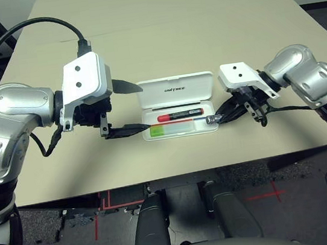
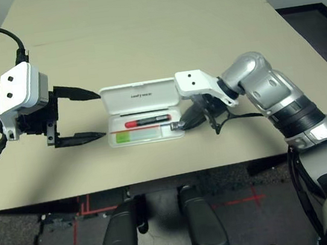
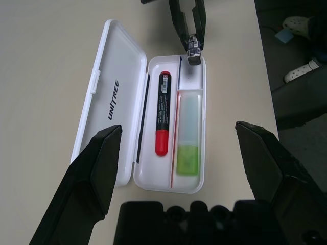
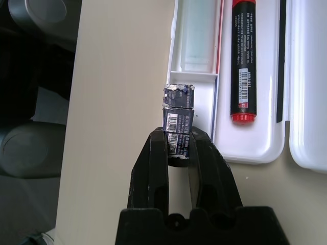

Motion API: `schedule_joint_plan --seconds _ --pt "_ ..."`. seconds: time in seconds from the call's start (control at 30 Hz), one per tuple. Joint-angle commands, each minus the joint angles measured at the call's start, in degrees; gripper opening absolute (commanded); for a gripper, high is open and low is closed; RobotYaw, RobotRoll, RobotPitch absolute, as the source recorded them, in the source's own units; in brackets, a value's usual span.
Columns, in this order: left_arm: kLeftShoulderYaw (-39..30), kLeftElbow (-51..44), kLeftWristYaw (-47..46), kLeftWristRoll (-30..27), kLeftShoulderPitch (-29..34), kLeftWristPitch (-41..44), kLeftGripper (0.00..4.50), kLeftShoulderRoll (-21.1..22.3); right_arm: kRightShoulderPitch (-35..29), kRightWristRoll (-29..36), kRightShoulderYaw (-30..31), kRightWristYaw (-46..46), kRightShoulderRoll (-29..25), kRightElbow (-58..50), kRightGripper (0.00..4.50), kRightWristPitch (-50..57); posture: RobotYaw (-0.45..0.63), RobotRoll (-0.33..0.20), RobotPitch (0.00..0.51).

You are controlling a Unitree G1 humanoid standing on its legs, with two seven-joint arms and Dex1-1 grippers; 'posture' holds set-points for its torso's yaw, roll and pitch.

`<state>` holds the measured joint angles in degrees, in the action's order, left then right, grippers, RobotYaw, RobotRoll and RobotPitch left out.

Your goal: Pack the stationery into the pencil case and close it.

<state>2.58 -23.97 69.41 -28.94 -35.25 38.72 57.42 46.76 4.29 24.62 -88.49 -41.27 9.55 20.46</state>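
On the beige desk [image 1: 199, 32], near its front edge, lies an open flat white hard-plastic pencil case [image 1: 177, 105], rigid, light and apt to slide. Inside rest a red marker with a black end [image 1: 179, 115] and a pale-green stick [image 1: 173, 129]. The right gripper [image 4: 177, 148] pinches a tiny black-and-silver piece [image 4: 178, 120] over the case's right end, probably slippery and best released low. The left gripper [image 1: 126, 108] stands wide open, empty, at the case's left end.

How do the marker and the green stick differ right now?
The marker is red with a black end; the stick is pale with a bright green tip. The marker is round and slimmer, the stick flatter and wider. Both lie lengthwise in the open case, in side-by-side compartments.
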Motion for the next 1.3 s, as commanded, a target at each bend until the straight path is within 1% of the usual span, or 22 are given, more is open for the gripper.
schedule_joint_plan --seconds 0.03,0.27,0.3,0.33,0.43,0.57,0.6,0.63,0.77,0.83,1.0,1.03,1.17,1.3 --pt "0.2 -1.3 -0.2 -0.1 0.7 0.4 4.50 0.7 0.6 -1.6 1.2 0.3 1.1 1.3 0.27 -1.2 0.00 0.000 0.194" --pt "-0.3 -1.6 -0.5 -0.2 1.6 0.3 4.50 0.9 0.7 -3.3 1.4 1.1 2.7 2.3 0.27 -2.2 0.01 0.000 0.193" --pt "-0.3 -1.6 -0.5 -0.2 1.6 0.3 4.50 0.9 0.6 -3.6 1.3 1.6 2.8 2.4 1.01 -2.5 0.01 0.000 0.193" --pt "-0.2 -1.5 -0.5 -0.2 1.6 0.3 4.50 0.9 0.5 -3.5 0.8 2.4 3.4 2.8 1.24 -3.1 0.01 0.000 0.193" --pt "-0.1 -1.3 -0.5 0.0 1.7 0.0 4.50 0.9 0.6 -2.0 -1.1 2.9 4.2 3.5 2.37 -4.2 0.01 0.000 0.193" --pt "-0.1 -1.3 -0.6 0.0 1.9 -0.1 4.50 0.8 0.3 1.2 -3.8 1.2 2.9 2.6 3.92 -3.2 0.00 0.000 0.186" --pt "-0.1 -1.3 -0.6 0.1 2.1 -0.2 4.50 0.8 0.1 2.4 -5.1 0.6 1.8 1.9 4.30 -1.7 0.00 0.000 0.184" --pt "-0.2 -1.2 -0.7 0.1 2.3 -0.2 4.50 0.8 -0.1 3.4 -6.2 0.1 0.7 1.3 4.45 0.1 0.00 0.000 0.184" --pt "-0.8 -0.5 -1.0 0.0 3.7 -0.4 4.50 0.7 -1.3 6.5 -9.2 -1.1 -5.6 -1.8 4.45 9.3 0.00 0.000 0.180" --pt "-1.2 0.6 -1.1 0.1 4.8 -0.7 4.50 0.5 -2.8 8.5 -11.7 -1.2 -9.1 -2.9 4.45 12.9 0.00 0.000 0.177" --pt "-1.3 3.2 -0.6 1.3 7.0 -2.9 4.50 0.7 -8.3 12.2 -16.1 -1.5 -15.6 -6.0 4.45 17.0 -0.02 0.000 0.173" --pt "-1.3 3.7 -0.5 1.4 7.3 -3.2 4.50 0.7 -9.6 13.0 -17.4 -1.0 -16.4 -6.5 4.45 17.8 -0.02 0.000 0.172" --pt "-0.9 7.1 0.0 2.5 7.9 -5.2 4.50 0.2 -16.5 19.4 -28.4 2.2 -18.1 -7.8 4.45 20.0 -0.04 0.000 0.170" --pt "-0.4 10.5 0.6 3.3 7.9 -6.9 4.50 -0.5 -20.6 22.0 -33.2 4.4 -18.4 -9.2 4.45 19.9 -0.06 0.000 0.171"
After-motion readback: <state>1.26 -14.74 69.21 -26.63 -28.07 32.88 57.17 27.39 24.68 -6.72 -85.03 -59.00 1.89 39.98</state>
